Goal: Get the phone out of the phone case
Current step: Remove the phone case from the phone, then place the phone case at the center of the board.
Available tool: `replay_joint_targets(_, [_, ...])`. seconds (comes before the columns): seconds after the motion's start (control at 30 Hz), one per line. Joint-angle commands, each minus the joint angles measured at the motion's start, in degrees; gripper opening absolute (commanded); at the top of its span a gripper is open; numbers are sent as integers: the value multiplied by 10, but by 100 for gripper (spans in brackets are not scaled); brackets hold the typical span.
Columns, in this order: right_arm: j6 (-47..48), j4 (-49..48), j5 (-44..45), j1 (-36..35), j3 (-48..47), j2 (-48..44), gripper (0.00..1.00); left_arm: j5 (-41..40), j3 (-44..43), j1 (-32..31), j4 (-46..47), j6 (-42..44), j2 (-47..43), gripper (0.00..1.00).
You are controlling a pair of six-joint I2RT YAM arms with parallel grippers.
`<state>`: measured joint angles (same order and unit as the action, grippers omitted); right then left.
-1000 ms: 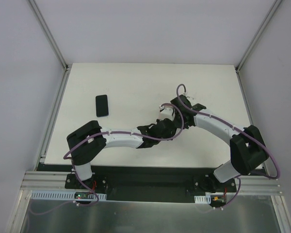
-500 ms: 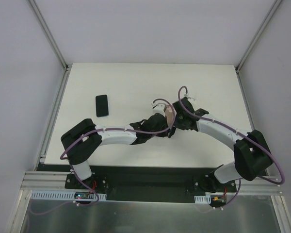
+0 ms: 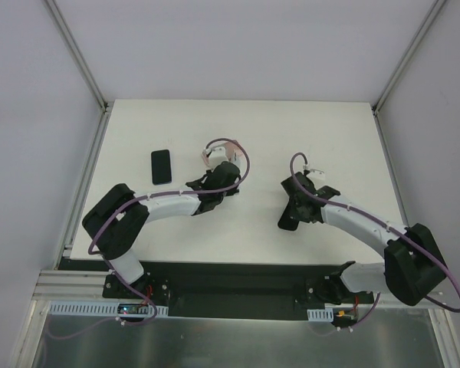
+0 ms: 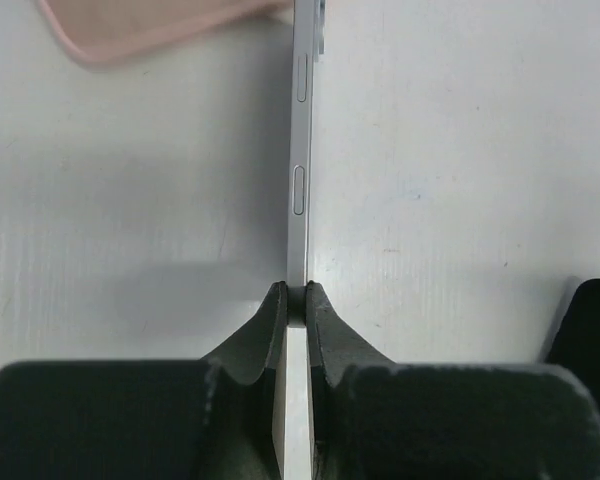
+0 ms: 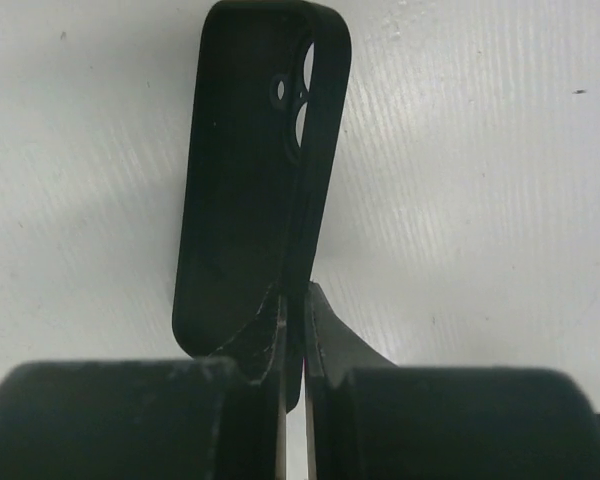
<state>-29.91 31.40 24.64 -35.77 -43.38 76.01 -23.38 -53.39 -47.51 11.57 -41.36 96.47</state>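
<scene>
My left gripper (image 3: 218,162) (image 4: 296,302) is shut on the phone (image 4: 299,180), a slim slab seen edge-on with a silver rim and side buttons. It hangs over the white table (image 3: 307,130). A salmon-pink surface (image 4: 140,35) shows at its far end, and the top view shows it as a pink patch (image 3: 225,145). My right gripper (image 3: 294,210) (image 5: 293,300) is shut on one edge of the phone case (image 5: 245,180) (image 3: 287,224). The case is an empty black shell, and the table shows through its camera cut-outs. Grippers and their loads are well apart.
A flat black rectangle (image 3: 162,166) lies on the table left of my left gripper. A dark shape (image 4: 592,335) at the right edge of the left wrist view cannot be identified. Metal rails (image 3: 88,176) and white walls bound the table on three sides.
The grippers were together at the table's middle. Now they are apart: the left has swung left and back with the phone, and the right has pulled right with the black case.
</scene>
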Motion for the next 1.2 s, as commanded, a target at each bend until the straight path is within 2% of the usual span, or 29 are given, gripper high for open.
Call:
replay_joint_targets(0.0, [47,138,35,-3,15,-17,1,-28,14,-8,-24,8,-34,0])
replay_joint_targets(0.23, [67,114,30,15,-25,4,1,-17,12,-8,-25,44,-63,0])
replay_joint_targets(0.37, [87,70,-30,67,-43,1,1,-4,3,-10,-26,76,-64,0])
replay_joint_targets(0.47, [111,25,-101,119,-50,4,1,-3,-22,-17,-37,148,-56,0])
replay_joint_targets(0.5, [115,14,-119,143,-51,5,1,-7,-30,-28,-39,199,-52,0])
replay_joint_targets(0.67, [131,-31,-183,197,-65,46,1,-81,-80,-58,-81,295,-15,0])
replay_joint_targets(0.93, [112,-60,-169,265,-67,89,1,-205,-144,-116,-109,385,77,0])
replay_joint_targets(1.17, [100,-71,-152,355,-53,85,1,-197,-177,-151,-112,390,113,0])
